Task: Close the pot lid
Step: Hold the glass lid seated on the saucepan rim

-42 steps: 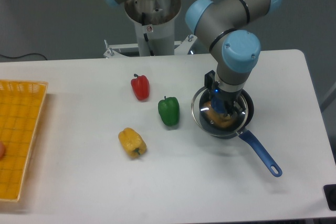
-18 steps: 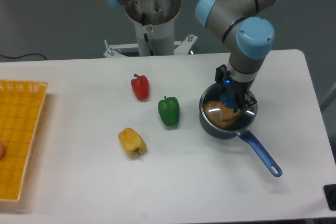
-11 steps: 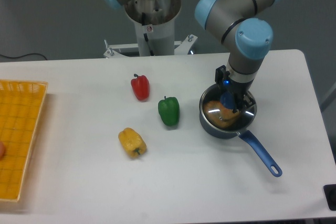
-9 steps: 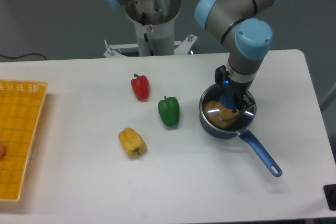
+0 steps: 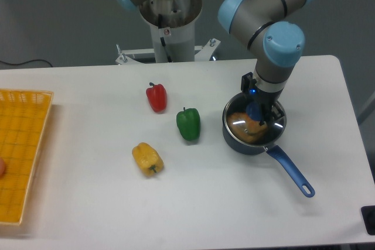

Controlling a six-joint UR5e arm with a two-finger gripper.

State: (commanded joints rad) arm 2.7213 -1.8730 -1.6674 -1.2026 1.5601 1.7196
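The dark pot [image 5: 234, 140] stands right of the table's middle, its blue handle [image 5: 290, 171] pointing to the front right. The glass pot lid [image 5: 242, 123] lies over the pot's mouth, about level, with an orange thing showing through it. My gripper [image 5: 257, 115] comes straight down over the lid's centre and stands around the blue knob, which its fingers partly hide. I cannot tell whether the fingers still grip the knob.
A green pepper [image 5: 188, 124] stands just left of the pot. A red pepper [image 5: 156, 97] is farther back left and a yellow pepper [image 5: 147, 159] nearer the front. An orange basket [image 5: 20, 150] lies at the left edge.
The lid went from hanging off the pot's left side 2.3 s ago to lying over its mouth. Over the last second, the gripper and lid have barely moved.
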